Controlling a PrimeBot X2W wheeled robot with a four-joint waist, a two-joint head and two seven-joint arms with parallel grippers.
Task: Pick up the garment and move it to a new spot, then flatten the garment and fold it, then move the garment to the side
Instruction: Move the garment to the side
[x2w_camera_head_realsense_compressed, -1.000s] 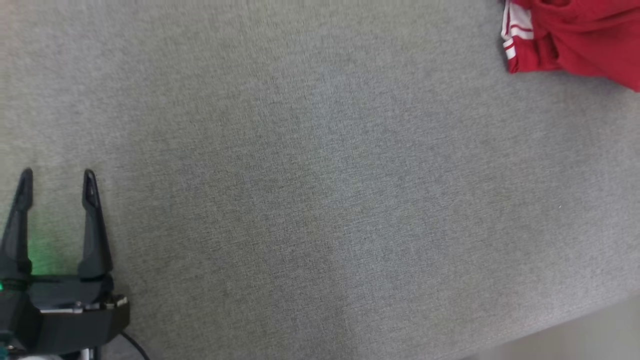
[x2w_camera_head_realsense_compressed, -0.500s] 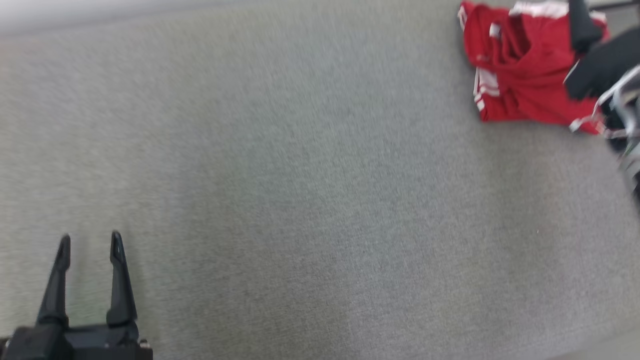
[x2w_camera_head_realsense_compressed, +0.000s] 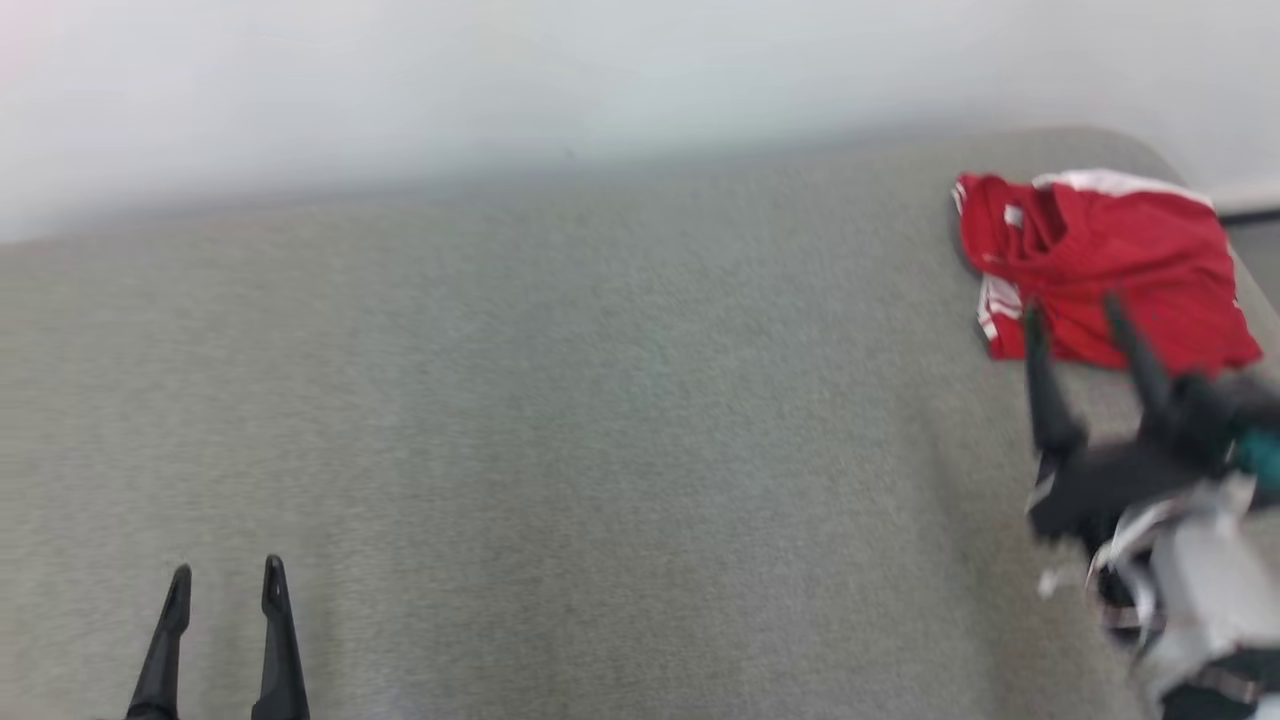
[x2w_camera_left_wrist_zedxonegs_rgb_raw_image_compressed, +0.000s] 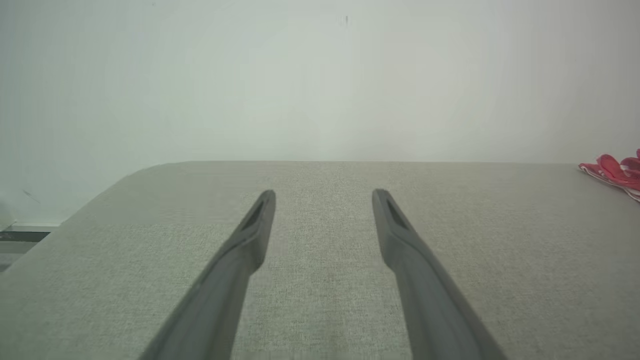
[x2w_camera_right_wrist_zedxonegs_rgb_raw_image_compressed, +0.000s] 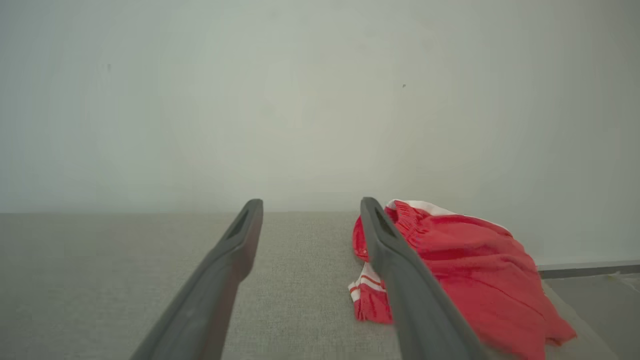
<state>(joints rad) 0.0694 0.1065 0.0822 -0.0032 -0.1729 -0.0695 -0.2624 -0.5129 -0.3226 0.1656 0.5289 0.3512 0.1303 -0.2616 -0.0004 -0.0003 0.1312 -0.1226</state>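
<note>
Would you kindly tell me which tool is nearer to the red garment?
Right. The right tool stands open at the garment's near edge; the left tool is far off to its left, across the grey surface.

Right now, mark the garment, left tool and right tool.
garment (x2w_camera_head_realsense_compressed: 1100, 262), head view, middle of the red cloth.
left tool (x2w_camera_head_realsense_compressed: 226, 566), head view, midway between fingertips.
right tool (x2w_camera_head_realsense_compressed: 1070, 308), head view, midway between fingertips.

Nothing you can read, no text, label, brand or number, red garment (x2w_camera_head_realsense_compressed: 1110, 265) gives you plain white stripes, head view blurred
</note>
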